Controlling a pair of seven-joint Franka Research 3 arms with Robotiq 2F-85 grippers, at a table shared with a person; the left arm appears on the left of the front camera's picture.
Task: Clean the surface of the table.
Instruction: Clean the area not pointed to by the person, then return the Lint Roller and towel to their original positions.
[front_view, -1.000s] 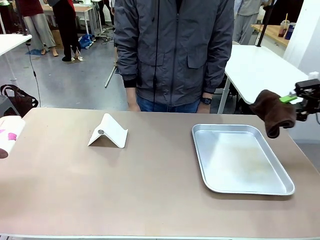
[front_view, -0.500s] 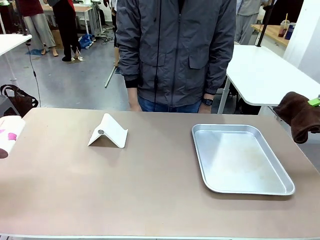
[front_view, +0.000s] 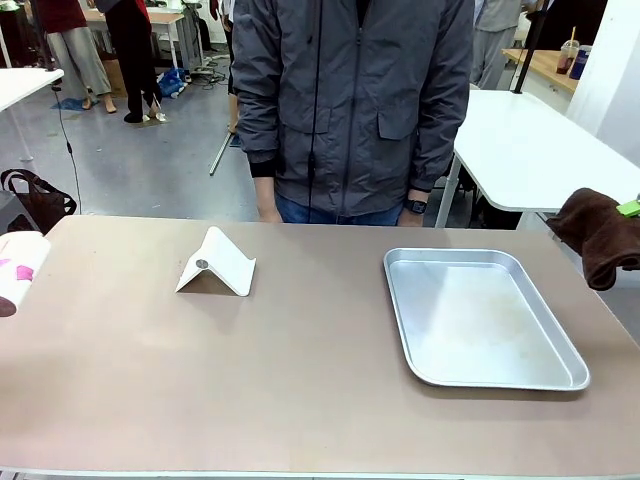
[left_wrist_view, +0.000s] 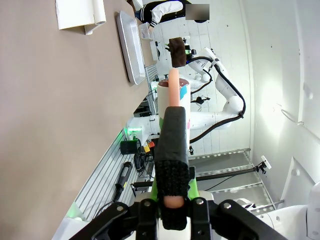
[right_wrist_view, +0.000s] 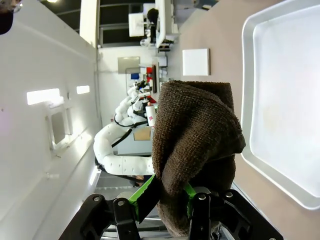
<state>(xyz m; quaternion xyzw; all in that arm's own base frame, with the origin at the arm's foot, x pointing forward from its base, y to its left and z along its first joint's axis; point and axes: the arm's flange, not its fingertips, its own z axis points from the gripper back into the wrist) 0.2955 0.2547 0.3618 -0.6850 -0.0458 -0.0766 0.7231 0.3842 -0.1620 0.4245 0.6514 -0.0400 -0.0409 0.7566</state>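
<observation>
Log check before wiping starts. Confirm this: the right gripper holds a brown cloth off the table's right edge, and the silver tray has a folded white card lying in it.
One thing is wrong: the silver tray holds nothing. The folded white card stands on the table left of it, as the front view shows. The right gripper does hold the brown cloth off the right edge.

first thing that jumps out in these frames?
The dark brown cloth bunched in the right gripper, hanging off the table's right end beside the silver metal tray. Next, the person in a grey jacket standing at the far edge, and the folded white card left of centre. The left gripper is clamped on a pink-and-white roll.
</observation>
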